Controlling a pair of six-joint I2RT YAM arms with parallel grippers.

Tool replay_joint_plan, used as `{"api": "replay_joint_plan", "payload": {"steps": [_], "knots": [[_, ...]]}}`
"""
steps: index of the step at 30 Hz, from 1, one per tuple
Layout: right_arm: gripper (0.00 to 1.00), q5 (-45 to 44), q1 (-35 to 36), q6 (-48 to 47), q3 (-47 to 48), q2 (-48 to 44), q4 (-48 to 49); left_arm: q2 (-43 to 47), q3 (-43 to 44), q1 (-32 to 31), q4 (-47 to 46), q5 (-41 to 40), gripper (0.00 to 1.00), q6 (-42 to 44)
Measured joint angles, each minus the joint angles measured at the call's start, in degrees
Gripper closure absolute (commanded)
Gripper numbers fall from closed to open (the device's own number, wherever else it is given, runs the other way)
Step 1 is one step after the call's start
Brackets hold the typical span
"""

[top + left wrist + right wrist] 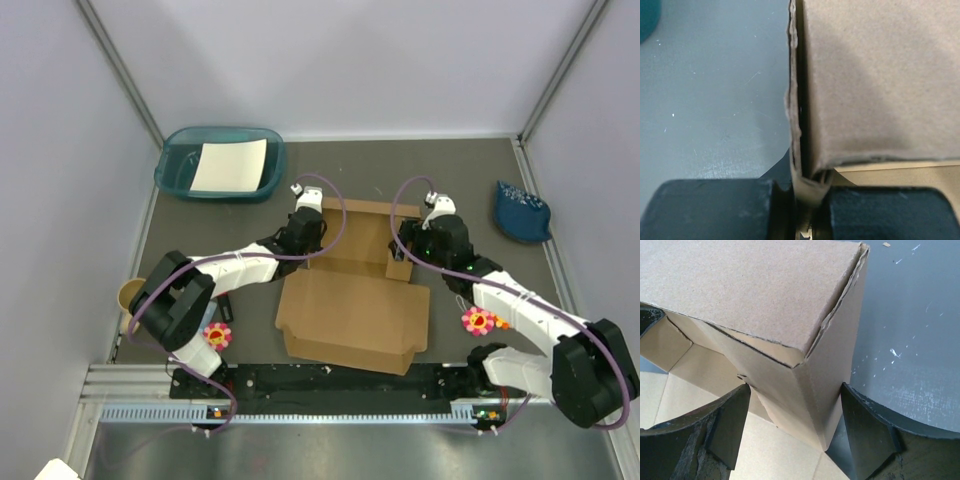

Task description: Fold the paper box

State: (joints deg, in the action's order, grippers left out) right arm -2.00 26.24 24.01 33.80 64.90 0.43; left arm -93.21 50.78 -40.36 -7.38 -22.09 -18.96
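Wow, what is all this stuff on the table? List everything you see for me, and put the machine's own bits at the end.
paper box: one, brown cardboard, partly folded, middle of the table
tray: one, teal, far left corner
paper sheet: one, white, lying in the tray
speckled object: one, dark blue, far right; what it is cannot be told
cup-like object: one, tan, left table edge
flower decorations: two, pink and yellow, one near each arm's base
table: one, dark grey
arms: two, white and black, at the near edge
left gripper: one, black, shut on the paper box's left wall
right gripper: one, black, jaws astride the paper box's right corner; grip unclear
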Motion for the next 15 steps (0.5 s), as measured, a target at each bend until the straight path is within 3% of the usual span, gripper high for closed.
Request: {"api": "replay_joint_plan", "payload": {"steps": [15], "knots": [[0.28, 1.7, 0.9, -0.6, 0.0, -9.2, -7.4, -0.2, 0.9, 0.0, 1.7, 0.5, 1.0, -0.8]]}}
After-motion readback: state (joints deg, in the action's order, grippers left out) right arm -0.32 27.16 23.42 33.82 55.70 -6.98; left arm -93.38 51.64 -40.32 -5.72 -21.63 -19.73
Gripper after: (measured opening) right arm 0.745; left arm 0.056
